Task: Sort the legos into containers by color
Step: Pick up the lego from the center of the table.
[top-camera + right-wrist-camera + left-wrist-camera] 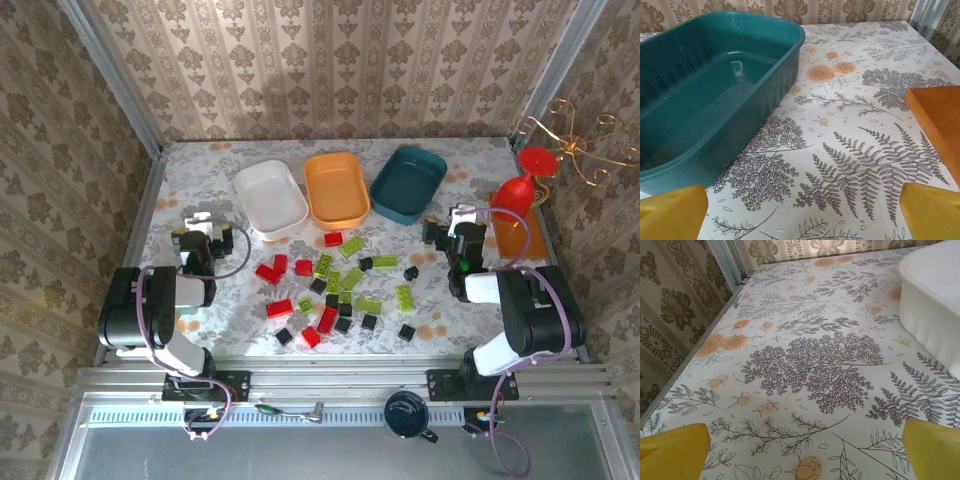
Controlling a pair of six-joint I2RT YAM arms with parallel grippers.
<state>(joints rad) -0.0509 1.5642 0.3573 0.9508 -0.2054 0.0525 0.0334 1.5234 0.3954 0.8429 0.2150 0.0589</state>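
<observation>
Glossy plastic teal tub [715, 90]; matt white tub [935, 300]; smooth printed tablecloth [810, 365].

**Robot lab cell dressed up as a home**

Test booth in a robotics lab, not a real room. Damask wallpaper [330, 60] sits on flat panels w/ bare metal posts [112, 80] at the corners. The table [200, 170] has a floral cloth, but its near edge is aluminium rail [340, 378]. The left arm [150, 305] & right arm [530, 315] are bolted there on black plates, cables looping off them. Home-style props: red goblet [513, 195], gold wire ornament [580, 140], dark mug [405, 415] below the rail. Loose legos [327, 319] & three containers [337, 188] are laid out on the cloth.
</observation>
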